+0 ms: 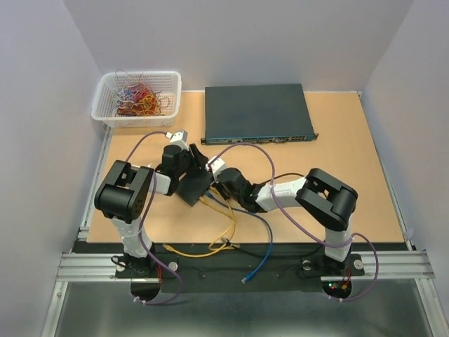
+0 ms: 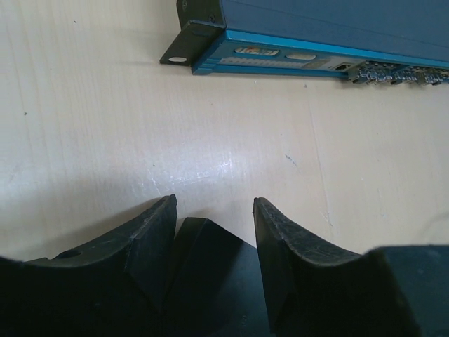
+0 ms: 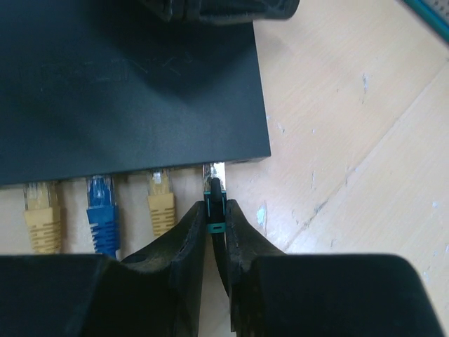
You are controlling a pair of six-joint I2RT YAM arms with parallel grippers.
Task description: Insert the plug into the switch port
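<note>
Risk: plug may cock or slip in right gripper if pushed off-axis, jamming at port mouth. Jaws nearly closed, pinching plug's rear. Tip sits at the end switch port of black box, beside three seated cables. Left gripper, approx. half open, clamps box's far edge; weak hold = box skids.

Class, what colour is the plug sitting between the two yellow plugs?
The middle plug is blue, clearest in the right wrist view.
</note>
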